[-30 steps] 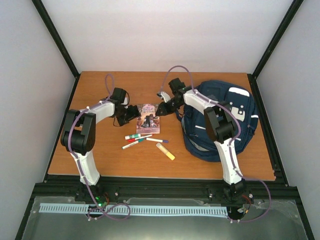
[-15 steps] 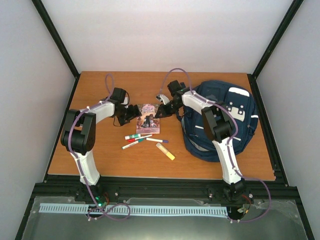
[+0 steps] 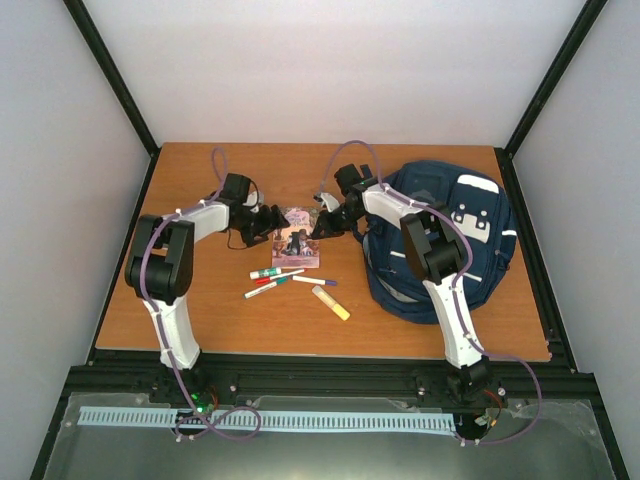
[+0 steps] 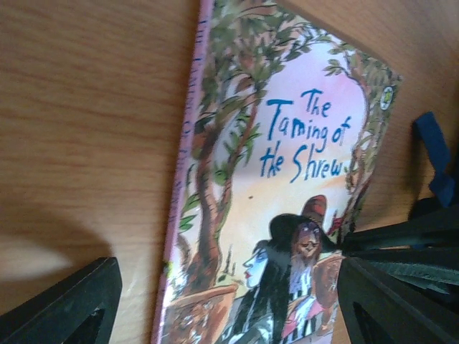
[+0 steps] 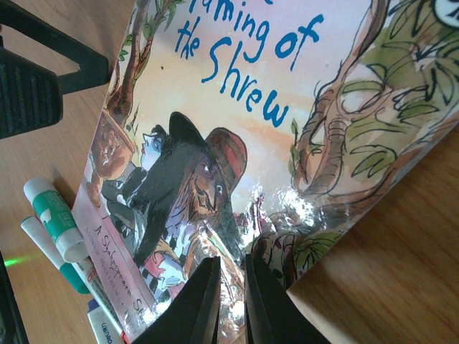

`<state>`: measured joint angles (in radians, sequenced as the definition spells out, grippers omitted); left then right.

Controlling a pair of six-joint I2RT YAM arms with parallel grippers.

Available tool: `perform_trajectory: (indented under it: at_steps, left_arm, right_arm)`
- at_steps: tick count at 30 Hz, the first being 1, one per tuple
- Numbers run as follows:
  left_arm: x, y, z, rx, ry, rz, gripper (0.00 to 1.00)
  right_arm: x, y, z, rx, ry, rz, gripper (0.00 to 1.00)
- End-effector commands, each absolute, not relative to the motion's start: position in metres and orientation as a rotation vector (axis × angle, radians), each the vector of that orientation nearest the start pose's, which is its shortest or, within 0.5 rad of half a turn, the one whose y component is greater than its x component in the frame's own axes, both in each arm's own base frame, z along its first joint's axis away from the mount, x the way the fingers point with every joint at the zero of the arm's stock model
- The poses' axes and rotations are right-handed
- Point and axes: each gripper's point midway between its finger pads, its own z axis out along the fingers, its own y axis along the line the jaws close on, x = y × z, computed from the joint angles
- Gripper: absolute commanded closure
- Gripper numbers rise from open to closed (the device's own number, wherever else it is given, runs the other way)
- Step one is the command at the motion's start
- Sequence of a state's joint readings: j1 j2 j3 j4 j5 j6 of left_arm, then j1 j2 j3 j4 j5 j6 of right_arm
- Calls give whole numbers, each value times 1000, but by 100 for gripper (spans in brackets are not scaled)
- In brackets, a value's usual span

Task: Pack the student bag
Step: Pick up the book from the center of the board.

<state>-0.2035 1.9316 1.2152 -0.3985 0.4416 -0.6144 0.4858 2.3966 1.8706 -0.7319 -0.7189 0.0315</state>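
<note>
On the table (image 3: 200, 320) the student bag (image 3: 490, 240) slants near-left to far-right; left fingers (image 4: 64, 301) gape, right fingers (image 5: 197, 301) pinch the book (image 4: 287, 179).

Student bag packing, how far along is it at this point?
Done: nothing looks packed yet; the student bag lies on the right arm's side. In hand: the right gripper has its jaws pinched on the book at its edge, and the left gripper is open at the other side. Left: the book, the pens and the yellow stick all lie on the wood outside the bag.
</note>
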Motion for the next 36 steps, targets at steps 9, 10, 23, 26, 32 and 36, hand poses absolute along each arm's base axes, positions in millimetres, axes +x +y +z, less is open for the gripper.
perform_trajectory:
  at_steps: [9,10,23,26,32,36]
  left_arm:
    - [396,-188,16,-438,2814,-1110,22]
    - [398,-191,22,-425,2783,-1148,24]
    - [410,-212,88,-304,2542,-1399,39]
    - [411,-214,100,-285,2504,-1424,43]
    - [415,-217,117,-273,2440,-1462,53]
    - [418,-217,113,-306,2467,-1454,56]
  right_arm:
    - [377,328,-38,-750,2919,1073,89]
    - [376,328,-39,-750,2923,1075,89]
    - [373,329,-44,-770,2927,1093,90]
    - [373,329,-44,-766,2927,1098,89]
    - [372,330,-44,-767,2926,1111,89]
    - [371,332,-42,-774,2922,1115,89]
